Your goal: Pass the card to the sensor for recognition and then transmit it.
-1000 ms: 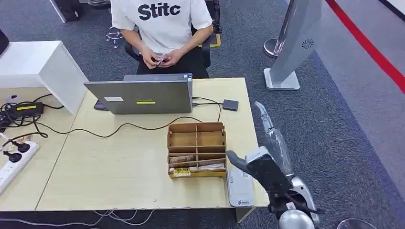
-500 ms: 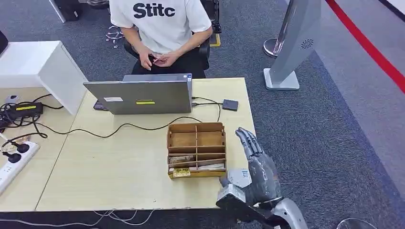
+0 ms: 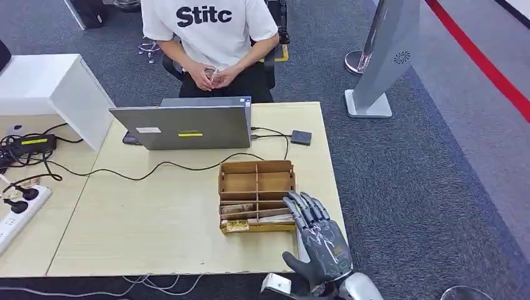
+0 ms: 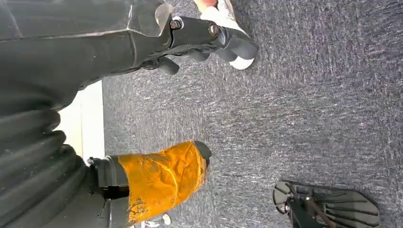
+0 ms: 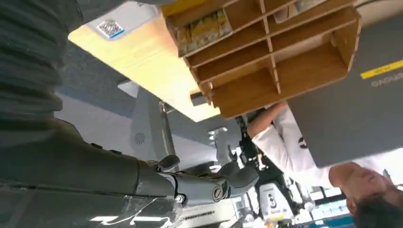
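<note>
A wooden organizer box stands on the table's right half, with cards lying in its front compartments. My right hand hovers at the table's front right corner, fingers spread and empty, their tips at the box's right front corner. In the right wrist view the box and its cards lie just ahead of the hand's fingers. A white device with a QR code lies beside the box. A small black square reader sits at the far right, cabled to the laptop. My left hand hangs over the carpet, empty.
A person in a white shirt sits behind the laptop, holding something small. Cables cross the table; a power strip lies at the left. A white cabinet stands far left and a grey stand on the carpet at right.
My right hand has swung in from beyond the table's right edge to its front corner, turning back-up with fingers toward the box. It now covers the white device.
</note>
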Motion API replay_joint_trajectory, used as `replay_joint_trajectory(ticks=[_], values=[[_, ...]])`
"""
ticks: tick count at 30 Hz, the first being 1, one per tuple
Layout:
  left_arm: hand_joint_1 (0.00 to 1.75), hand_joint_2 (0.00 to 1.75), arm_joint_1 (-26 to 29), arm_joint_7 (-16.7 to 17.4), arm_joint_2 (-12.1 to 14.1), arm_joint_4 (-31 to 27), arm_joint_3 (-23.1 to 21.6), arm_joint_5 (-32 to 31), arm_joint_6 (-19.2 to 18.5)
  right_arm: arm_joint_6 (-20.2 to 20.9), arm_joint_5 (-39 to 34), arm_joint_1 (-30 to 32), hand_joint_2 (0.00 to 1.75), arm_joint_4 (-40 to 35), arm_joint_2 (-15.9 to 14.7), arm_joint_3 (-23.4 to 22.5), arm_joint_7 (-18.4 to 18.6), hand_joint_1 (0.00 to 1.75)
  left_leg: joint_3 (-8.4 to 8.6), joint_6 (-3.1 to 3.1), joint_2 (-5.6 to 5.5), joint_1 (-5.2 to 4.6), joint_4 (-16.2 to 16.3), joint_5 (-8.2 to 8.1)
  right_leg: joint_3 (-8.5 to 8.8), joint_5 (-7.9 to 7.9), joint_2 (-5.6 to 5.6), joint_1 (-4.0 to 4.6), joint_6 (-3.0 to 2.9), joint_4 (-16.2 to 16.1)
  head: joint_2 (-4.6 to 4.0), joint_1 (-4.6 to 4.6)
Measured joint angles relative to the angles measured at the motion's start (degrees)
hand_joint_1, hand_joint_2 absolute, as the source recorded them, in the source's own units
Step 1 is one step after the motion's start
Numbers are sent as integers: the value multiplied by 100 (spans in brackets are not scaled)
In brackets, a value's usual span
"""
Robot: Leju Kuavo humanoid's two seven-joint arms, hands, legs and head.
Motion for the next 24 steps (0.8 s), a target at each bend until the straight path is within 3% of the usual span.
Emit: replay_joint_trajectory(ticks=[8, 24], values=[[0, 175, -37, -28, -9, 0, -2, -129, -2, -7, 654, -650, 175, 634, -2, 345, 273, 0, -1, 0, 0, 0, 0, 1, 0, 1, 0, 0, -1, 0, 0, 0], [0, 175, -79, -59, -15, 0, -2, -262, -17, 142, 671, -1454, 175, 1471, 44, 754, 501, 0, -1, 0, -1, 0, 0, 1, 0, 1, -2, 0, -1, 0, 0, 2]])
